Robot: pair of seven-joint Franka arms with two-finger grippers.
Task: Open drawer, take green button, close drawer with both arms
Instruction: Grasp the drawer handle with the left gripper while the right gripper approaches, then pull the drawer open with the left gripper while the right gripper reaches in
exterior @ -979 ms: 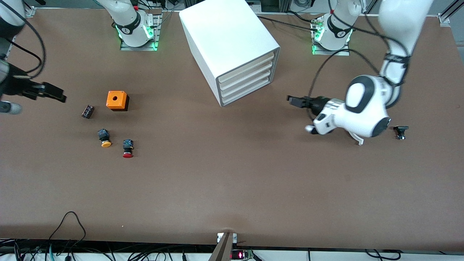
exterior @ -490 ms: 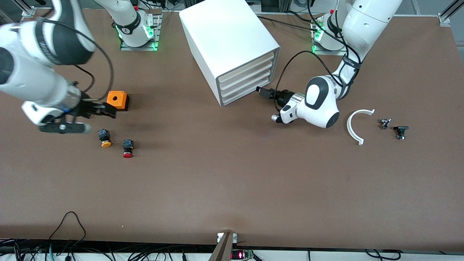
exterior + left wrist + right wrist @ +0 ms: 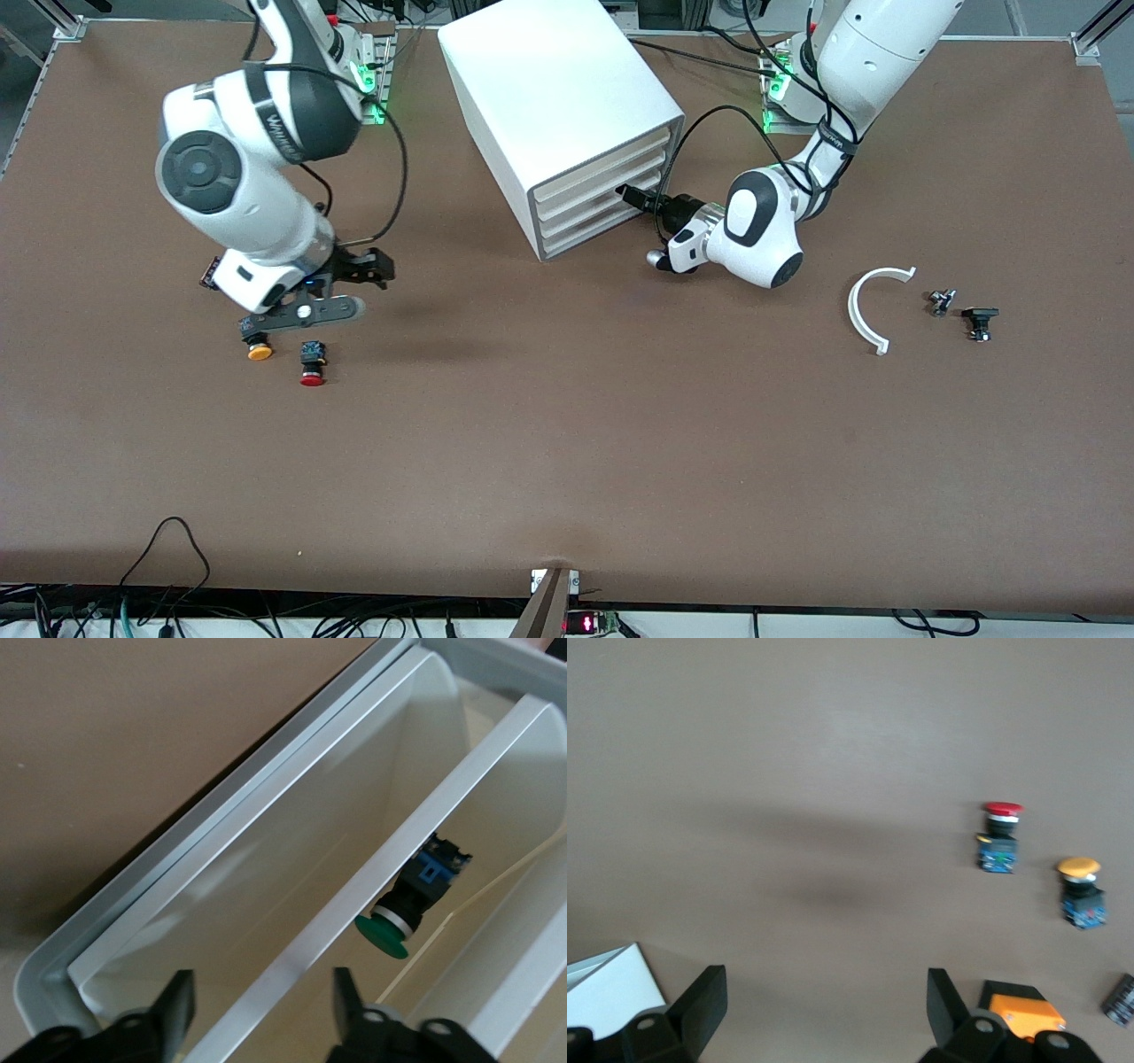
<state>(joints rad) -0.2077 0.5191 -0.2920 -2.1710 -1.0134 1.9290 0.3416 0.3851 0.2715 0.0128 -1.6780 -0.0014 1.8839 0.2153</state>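
The white cabinet (image 3: 549, 80) stands mid-table with four cream drawers, all looking shut. My left gripper (image 3: 631, 193) is open right at the front of a lower drawer (image 3: 595, 202). In the left wrist view its fingers (image 3: 177, 1005) straddle that drawer's front edge (image 3: 461, 780) without closing on it. The green-capped button (image 3: 383, 935) lies inside, just past that edge; it is hidden in the front view. My right gripper (image 3: 379, 268) is open and empty over the table toward the right arm's end, and the right wrist view (image 3: 824, 983) shows bare table between its fingers.
A red-capped button (image 3: 312, 363) and a yellow-capped one (image 3: 259, 346) lie near the right gripper. An orange box (image 3: 1023, 1014) sits under the right arm, hidden in the front view. A white curved piece (image 3: 873, 306) and small dark parts (image 3: 979, 321) lie toward the left arm's end.
My left gripper has moved in from the open table to the drawer fronts. My right arm has swung from the table's end inward, over the orange box.
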